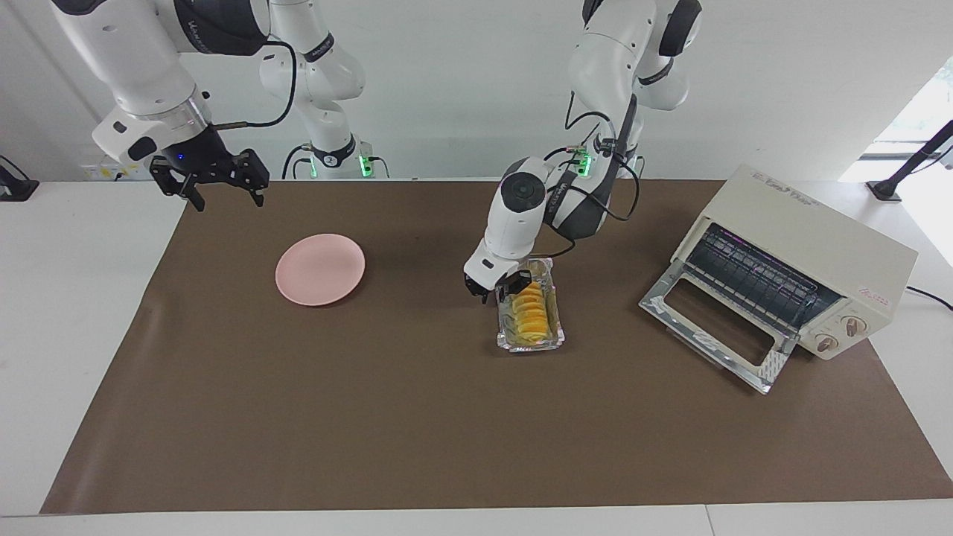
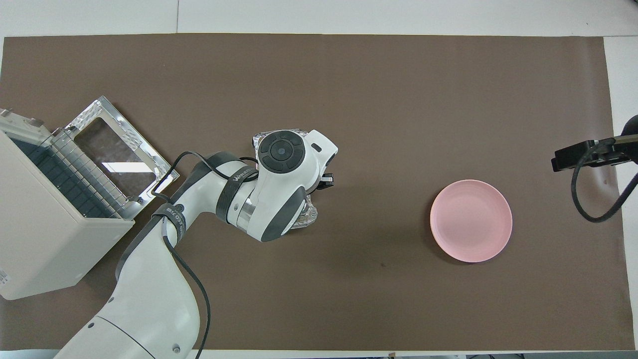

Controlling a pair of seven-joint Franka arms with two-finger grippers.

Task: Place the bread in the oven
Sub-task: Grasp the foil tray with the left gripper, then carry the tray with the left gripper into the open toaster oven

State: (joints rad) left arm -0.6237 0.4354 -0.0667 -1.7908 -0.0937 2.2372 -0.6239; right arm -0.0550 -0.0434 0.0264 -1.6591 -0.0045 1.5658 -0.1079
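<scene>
The yellow-orange bread (image 1: 530, 313) lies in a crinkled foil tray (image 1: 530, 345) mid-table. My left gripper (image 1: 500, 289) is low at the tray's end nearer the robots. It is nearly closed, with one finger outside the tray wall and the other by the bread's end. In the overhead view the left hand covers the bread, and only the tray's ends (image 2: 305, 219) show. The cream-white oven (image 1: 808, 246) stands at the left arm's end of the table, with its glass door (image 1: 715, 327) dropped open and the wire rack visible. My right gripper (image 1: 223, 195) waits open in the air over the mat's edge.
A round pink plate (image 1: 320, 269) lies on the brown mat toward the right arm's end; it also shows in the overhead view (image 2: 471, 220). The oven (image 2: 45, 239) and its open door (image 2: 114, 149) stand at an angle to the tray.
</scene>
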